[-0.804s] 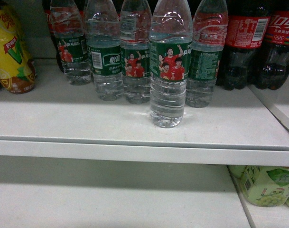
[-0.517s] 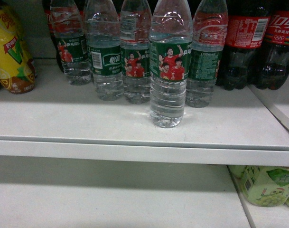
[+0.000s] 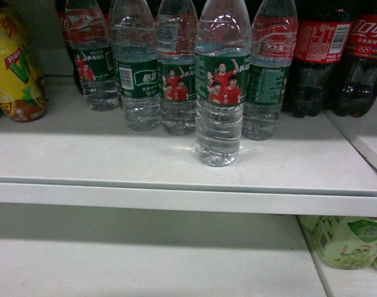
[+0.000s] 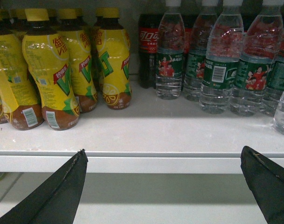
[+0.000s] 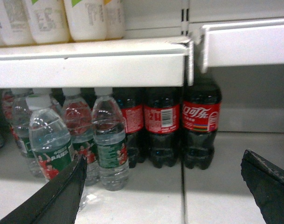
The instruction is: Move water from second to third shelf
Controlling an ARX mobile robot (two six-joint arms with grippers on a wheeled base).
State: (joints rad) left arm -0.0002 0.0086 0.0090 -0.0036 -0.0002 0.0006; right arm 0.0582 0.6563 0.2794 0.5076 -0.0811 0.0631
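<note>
Water [image 3: 221,86] stands frontmost, cap cropped; hands unseen from head view.

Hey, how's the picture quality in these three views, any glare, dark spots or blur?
Head view: fairly sharp, bright glint beside the front water bottle, dim under the shelf. Left wrist view: evenly lit, mild softness. Right wrist view: softest, with the cola bottles in shadow and the shelf edge above glaring white.

Shop, drinks aisle. White metal shelves [image 3: 176,201] in tiers, one above other. Same products stand in rows, many copies, labels facing front: water bottles [image 3: 221,86] with green labels, cola bottles [image 5: 162,126] with red labels, yellow tea bottles [image 4: 51,70], white bottles [image 5: 83,18] on upper tier, green drink packs [image 3: 346,241] below.
</note>
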